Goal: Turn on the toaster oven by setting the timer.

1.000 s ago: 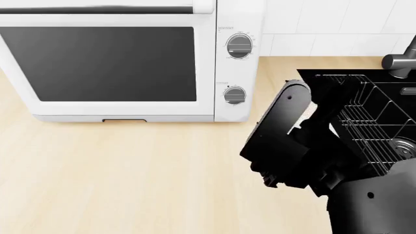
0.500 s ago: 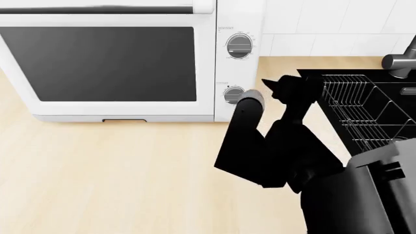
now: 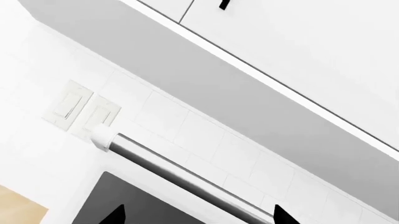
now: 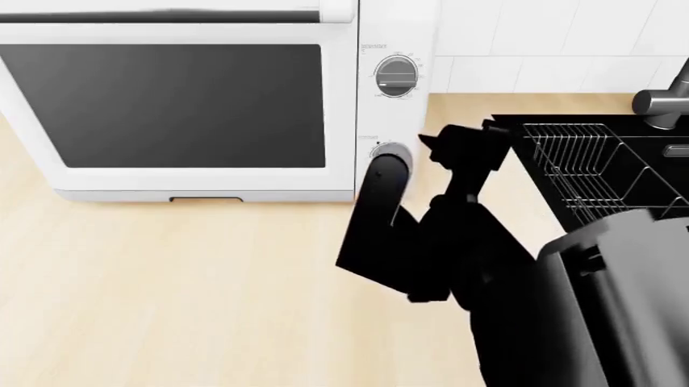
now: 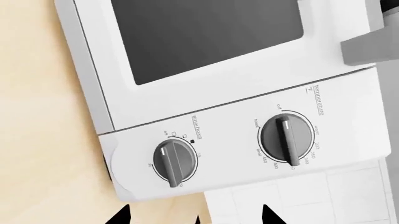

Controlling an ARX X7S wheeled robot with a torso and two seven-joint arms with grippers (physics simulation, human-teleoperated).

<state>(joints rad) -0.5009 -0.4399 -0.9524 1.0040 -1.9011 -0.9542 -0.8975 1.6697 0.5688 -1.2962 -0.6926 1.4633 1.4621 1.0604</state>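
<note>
The white toaster oven [image 4: 194, 181] stands at the back left, its dark glass door shut. Its upper silver knob [image 4: 395, 76] shows; the timer below it is mostly hidden behind my right arm in the head view. In the right wrist view the timer [image 5: 174, 161] is the knob nearer the counter, its bar near the off mark, with the upper knob [image 5: 287, 137] beside it. My right gripper [image 5: 194, 217] is open and empty, a short way off the knob panel. My left gripper [image 3: 198, 217] is open and empty, facing the oven's handle bar [image 3: 181, 175].
A black sink [image 4: 646, 145] with a wire rack [image 4: 586, 169] lies at the right, with a faucet [image 4: 662, 97] behind it. White tiled wall runs behind the oven, with wall switches [image 3: 81, 109]. The wooden counter [image 4: 161, 282] extends in front of the oven.
My right arm has swung up and left from over the sink toward the oven's knob strip, and now covers the lower knob in the head view.
</note>
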